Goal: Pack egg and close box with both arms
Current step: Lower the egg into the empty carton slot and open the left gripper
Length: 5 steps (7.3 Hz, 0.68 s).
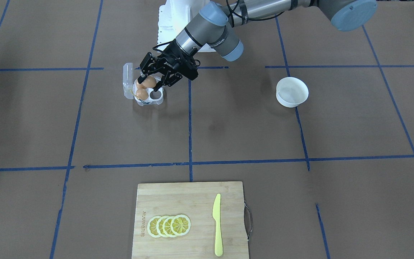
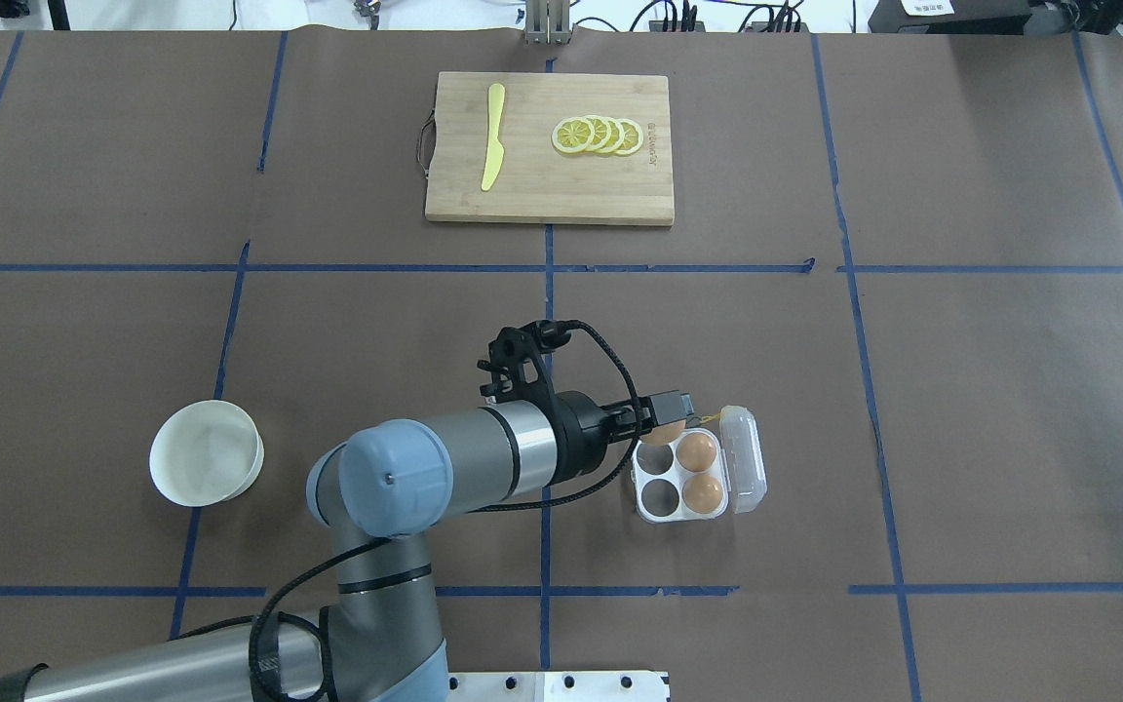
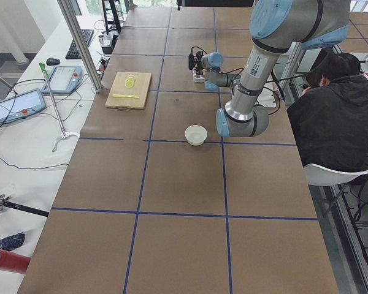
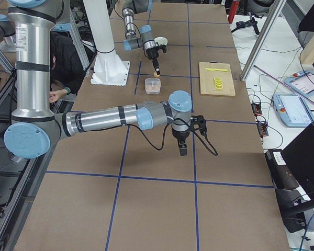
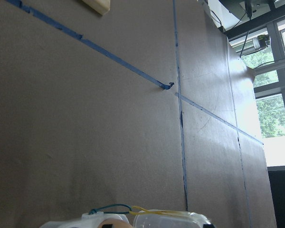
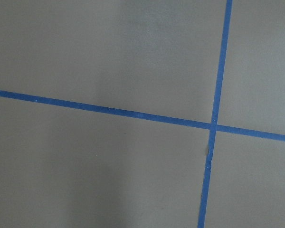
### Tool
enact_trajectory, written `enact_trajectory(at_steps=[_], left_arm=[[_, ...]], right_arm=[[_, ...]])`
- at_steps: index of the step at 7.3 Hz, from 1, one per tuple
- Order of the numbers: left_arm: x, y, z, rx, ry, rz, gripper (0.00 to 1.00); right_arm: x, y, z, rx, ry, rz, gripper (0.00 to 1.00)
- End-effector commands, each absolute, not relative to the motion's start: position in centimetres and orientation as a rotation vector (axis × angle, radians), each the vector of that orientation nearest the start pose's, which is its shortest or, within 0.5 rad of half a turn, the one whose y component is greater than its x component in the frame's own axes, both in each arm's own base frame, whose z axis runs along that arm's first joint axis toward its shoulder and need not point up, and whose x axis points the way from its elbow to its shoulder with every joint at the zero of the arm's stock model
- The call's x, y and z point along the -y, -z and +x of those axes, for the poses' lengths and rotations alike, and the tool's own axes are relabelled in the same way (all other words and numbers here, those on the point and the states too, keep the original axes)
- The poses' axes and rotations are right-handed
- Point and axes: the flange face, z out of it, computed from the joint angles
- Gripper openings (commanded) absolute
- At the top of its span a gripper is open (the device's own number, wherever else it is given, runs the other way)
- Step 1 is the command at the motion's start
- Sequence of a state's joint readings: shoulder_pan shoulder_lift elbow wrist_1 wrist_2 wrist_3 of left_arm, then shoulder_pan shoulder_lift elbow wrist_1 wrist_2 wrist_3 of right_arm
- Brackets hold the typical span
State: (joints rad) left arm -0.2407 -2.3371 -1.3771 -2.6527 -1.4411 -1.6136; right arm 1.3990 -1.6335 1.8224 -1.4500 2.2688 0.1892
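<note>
Egg (image 1: 150,81) clamped in left gripper (image 1: 149,85) over box (image 2: 749,458), near table's (image 1: 228,129) robot-side edge; right gripper (image 4: 183,150) can't be read.

I can read nothing for certain on my screens. The cutting board (image 1: 189,205) bears a burnt-in mark along one short edge, too small for me to make out. White lettering sits on the left arm (image 1: 201,31) near its wrist and on the left gripper (image 1: 150,85), both too blurred to read.
</note>
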Motion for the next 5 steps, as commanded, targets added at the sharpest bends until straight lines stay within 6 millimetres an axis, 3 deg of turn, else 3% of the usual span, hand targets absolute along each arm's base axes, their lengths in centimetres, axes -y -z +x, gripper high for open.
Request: enact_trajectory(at_steps=[1,5], left_arm=[[30.47,-15.38,67.06,-1.628,0.321,0.253,0.31],[30.34,-14.98,66.72,-1.634,0.300,0.267,0.77]], right_arm=[[48.15,-55.56,-1.32,0.734,0.092,0.167,1.00],[48.09,-55.63,-1.31,0.734,0.091,0.165,1.00]])
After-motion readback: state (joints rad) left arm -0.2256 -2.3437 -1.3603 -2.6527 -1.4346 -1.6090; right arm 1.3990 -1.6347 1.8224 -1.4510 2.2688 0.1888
